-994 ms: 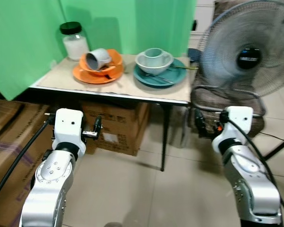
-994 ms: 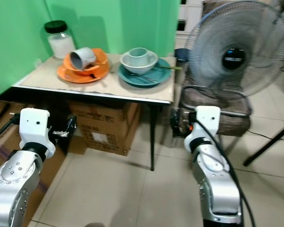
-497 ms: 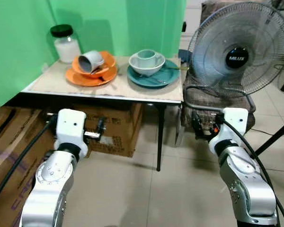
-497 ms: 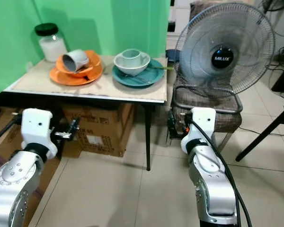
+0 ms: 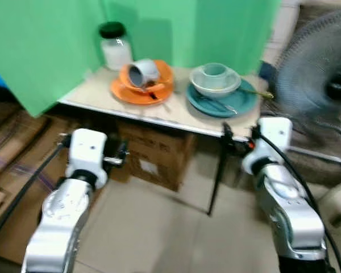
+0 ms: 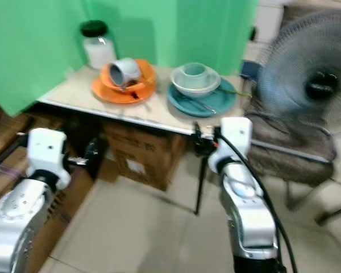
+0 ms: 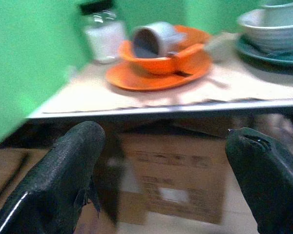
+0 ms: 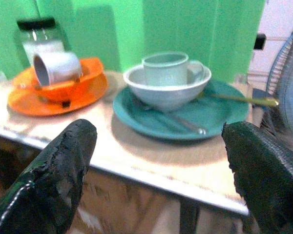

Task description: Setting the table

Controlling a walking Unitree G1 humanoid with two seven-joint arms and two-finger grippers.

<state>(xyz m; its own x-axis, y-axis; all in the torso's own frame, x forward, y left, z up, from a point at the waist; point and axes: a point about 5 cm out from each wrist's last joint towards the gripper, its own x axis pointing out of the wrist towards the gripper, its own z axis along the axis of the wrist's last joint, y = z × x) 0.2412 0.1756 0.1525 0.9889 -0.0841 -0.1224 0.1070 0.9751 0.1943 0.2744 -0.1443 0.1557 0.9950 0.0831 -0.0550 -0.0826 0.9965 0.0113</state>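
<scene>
We see the fan (image 5: 324, 85) beside the table (image 5: 159, 111) smeared by blur and cut by the frame's edge.

The glossy orange ceramic-looking plate (image 8: 53, 100) and the shallow orange bowl (image 8: 71, 80) on it shine, as does the tipped smooth grey mug (image 8: 56, 66). To their right, the glazed teal plate (image 8: 215, 114) carries a pale glossy bowl (image 8: 161, 92) holding a matt pale green cup (image 8: 166, 68); a gold-toned metal spoon (image 8: 241, 100) gleams beside them. The clear glass jar (image 7: 105, 31) has a black lid (plastic, by its look). The tabletop (image 7: 136, 92) looks matt beige. Brown cardboard boxes (image 5: 159, 156) sit beneath. The black fingers (image 8: 49, 170) look rough and grainy; the arms (image 5: 68, 205) are smooth silver.
</scene>
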